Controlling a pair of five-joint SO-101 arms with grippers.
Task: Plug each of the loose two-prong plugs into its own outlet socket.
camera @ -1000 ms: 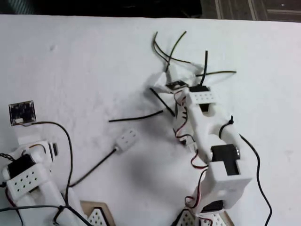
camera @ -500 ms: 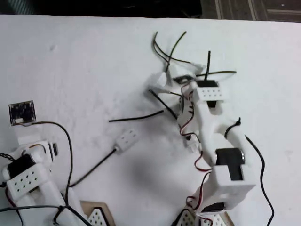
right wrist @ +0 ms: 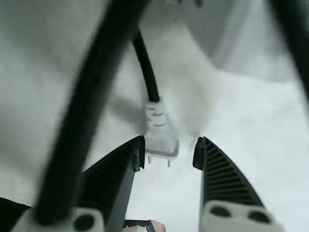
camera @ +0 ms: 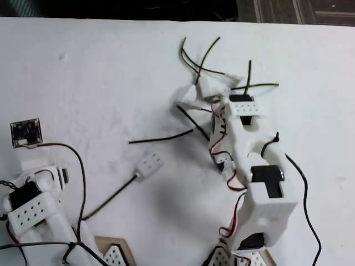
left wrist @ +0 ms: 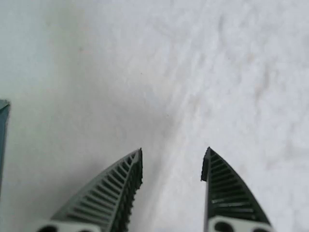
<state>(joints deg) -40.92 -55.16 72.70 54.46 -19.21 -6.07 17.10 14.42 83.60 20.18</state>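
Looking along your right claw (right wrist: 170, 143), you have a white two-prong plug (right wrist: 158, 131) lying on the desk (camera: 83, 83) between its fingertips, with the jaws parted and gripping nothing and one finger almost touching the plug body. The plug's long axis runs along the claw's reach, prongs pointing back at the claw and black cord (right wrist: 145, 67) leading away. The right arm is nearer by far. The left claw (left wrist: 174, 152) hangs open over bare desk, well apart. An outlet socket (camera: 150, 163) lies between the arms.

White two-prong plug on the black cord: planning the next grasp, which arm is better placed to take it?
Right. The right gripper, open, has the white two-prong plug right in front; the left gripper sits over white tabletop, far off.
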